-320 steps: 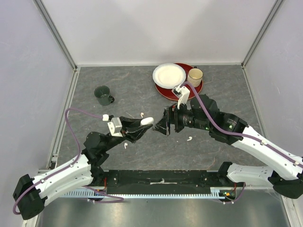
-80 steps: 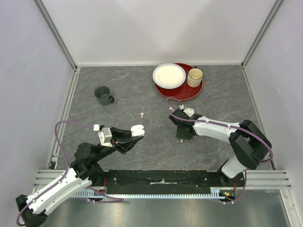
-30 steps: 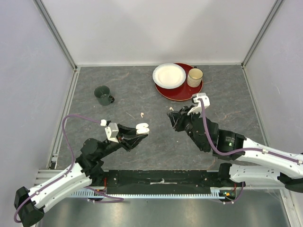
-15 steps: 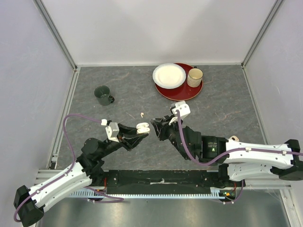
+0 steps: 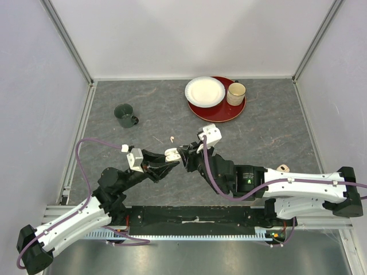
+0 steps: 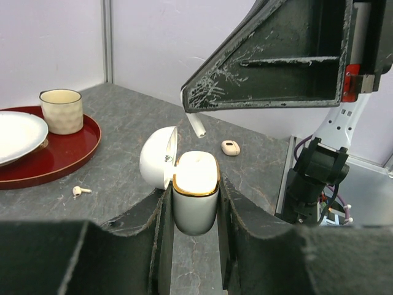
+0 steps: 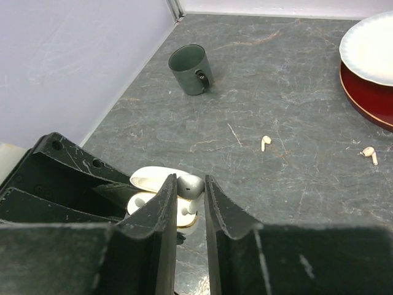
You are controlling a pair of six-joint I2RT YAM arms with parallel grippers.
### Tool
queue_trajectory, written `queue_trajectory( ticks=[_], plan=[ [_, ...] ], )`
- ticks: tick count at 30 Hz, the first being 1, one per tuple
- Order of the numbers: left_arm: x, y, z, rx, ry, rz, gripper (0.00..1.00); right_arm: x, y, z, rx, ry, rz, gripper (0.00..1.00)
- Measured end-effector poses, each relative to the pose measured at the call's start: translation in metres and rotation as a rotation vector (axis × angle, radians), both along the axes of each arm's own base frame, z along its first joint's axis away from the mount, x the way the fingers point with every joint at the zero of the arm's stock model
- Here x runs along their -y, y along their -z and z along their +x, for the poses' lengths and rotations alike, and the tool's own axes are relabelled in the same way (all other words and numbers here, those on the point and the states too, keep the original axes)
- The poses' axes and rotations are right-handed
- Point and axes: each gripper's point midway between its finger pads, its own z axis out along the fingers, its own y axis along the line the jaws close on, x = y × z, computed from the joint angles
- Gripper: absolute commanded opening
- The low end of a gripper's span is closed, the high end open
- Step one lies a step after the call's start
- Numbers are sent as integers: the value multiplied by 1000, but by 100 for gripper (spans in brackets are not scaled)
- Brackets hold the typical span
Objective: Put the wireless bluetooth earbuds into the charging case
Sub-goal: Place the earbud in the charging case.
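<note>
My left gripper is shut on the white charging case, held upright above the table with its lid flipped open to the left. The right gripper is shut on a white earbud, its stem pointing down over the open case. From the left wrist the stem hangs just above the case's gold-rimmed mouth, apart from it. In the top view both grippers meet at the case. Two loose earbuds lie on the table beyond.
A dark green mug stands at the left. At the back a red tray carries a white plate and a cream cup. A small beige rounded piece lies by the right arm. Walls enclose the table.
The right arm has swung left with the earbud in its jaws, from mid-table to right over the open case. The left gripper has held the case almost still.
</note>
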Motion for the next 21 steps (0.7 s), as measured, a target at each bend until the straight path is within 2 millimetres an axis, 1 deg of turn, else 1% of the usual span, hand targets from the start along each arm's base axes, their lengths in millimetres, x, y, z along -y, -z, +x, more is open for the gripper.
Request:
queue_trajectory(
  ticks=[4,15,21],
  plan=[
    [0,-3,0,10,1,-10,2,-2,2,0,-2,-5,-4,0],
    [-1,-4,-1,11,2,-12,2,-13,11,-3,-10,-34,-21,0],
    [-4,-4,-3,16,-1,-19,2,-16,11,-4,-12,-41,-21,0]
  ],
)
